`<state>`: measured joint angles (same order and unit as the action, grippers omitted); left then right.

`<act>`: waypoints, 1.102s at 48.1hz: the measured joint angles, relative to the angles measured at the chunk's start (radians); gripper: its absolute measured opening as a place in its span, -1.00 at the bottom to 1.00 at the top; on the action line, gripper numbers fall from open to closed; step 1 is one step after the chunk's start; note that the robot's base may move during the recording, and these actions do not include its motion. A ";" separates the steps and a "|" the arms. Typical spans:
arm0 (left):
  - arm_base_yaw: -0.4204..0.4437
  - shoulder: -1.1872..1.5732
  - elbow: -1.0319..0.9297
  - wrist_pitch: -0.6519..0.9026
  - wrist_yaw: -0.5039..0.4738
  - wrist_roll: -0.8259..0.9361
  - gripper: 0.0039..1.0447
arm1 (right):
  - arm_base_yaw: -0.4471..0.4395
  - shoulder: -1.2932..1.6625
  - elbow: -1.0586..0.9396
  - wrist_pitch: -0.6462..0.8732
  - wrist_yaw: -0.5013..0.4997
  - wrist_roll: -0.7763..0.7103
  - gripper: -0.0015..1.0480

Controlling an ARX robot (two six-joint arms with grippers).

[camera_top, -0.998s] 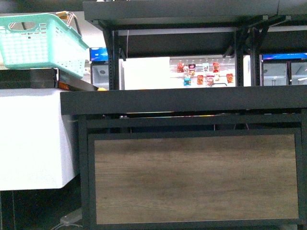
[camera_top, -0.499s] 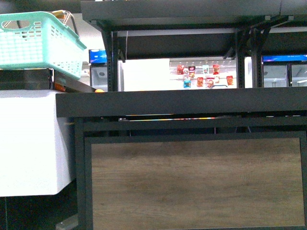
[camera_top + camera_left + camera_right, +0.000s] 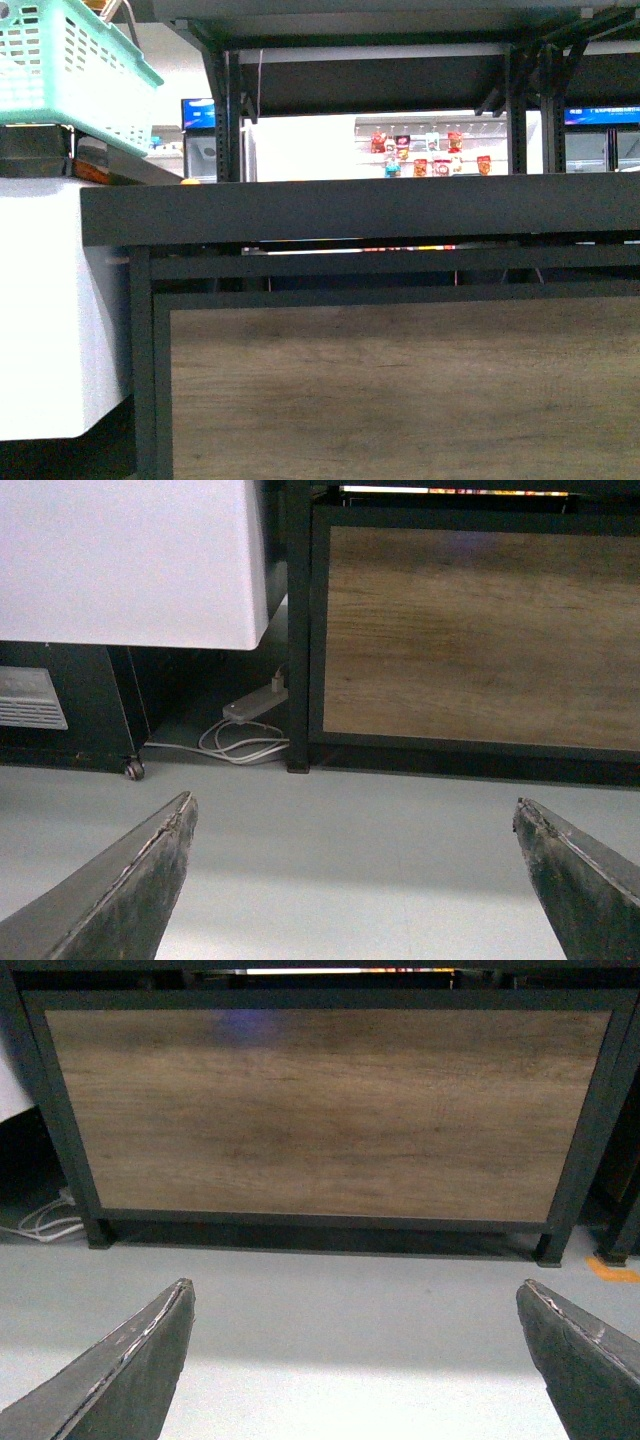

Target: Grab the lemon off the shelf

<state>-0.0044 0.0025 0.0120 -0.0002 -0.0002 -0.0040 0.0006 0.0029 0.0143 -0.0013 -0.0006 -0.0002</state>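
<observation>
The black metal-framed shelf (image 3: 360, 210) fills the front view, seen edge-on at the level of a dark tier, with its brown wood-grain panel (image 3: 400, 390) below. The lemon is out of view; the tier tops are hidden at this angle. The panel also shows in the left wrist view (image 3: 480, 630) and the right wrist view (image 3: 330, 1110). My left gripper (image 3: 355, 815) is open and empty, low over the grey floor. My right gripper (image 3: 355, 1295) is open and empty, also over the floor in front of the panel.
A teal plastic basket (image 3: 70, 65) sits on a white cabinet (image 3: 50, 310) left of the shelf. A small orange thing (image 3: 190, 182) peeks over the tier edge. A power strip with cables (image 3: 250, 708) lies on the floor by the shelf's leg.
The front view has moved nearer and lower: the shelf and panel appear larger, and the basket has slid up and left, partly out of frame.
</observation>
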 joint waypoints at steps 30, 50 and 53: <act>0.000 0.000 0.000 0.000 0.000 0.000 0.86 | 0.000 0.000 0.000 0.000 0.000 0.000 0.85; 0.000 0.000 0.000 0.000 0.000 0.000 0.86 | 0.000 0.000 0.000 0.000 0.000 0.000 0.85; 0.000 0.000 0.000 0.000 0.000 0.000 0.86 | 0.000 0.000 0.000 0.000 0.000 0.000 0.85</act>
<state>-0.0044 0.0021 0.0120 -0.0002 -0.0002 -0.0044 0.0006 0.0029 0.0143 -0.0013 -0.0010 -0.0002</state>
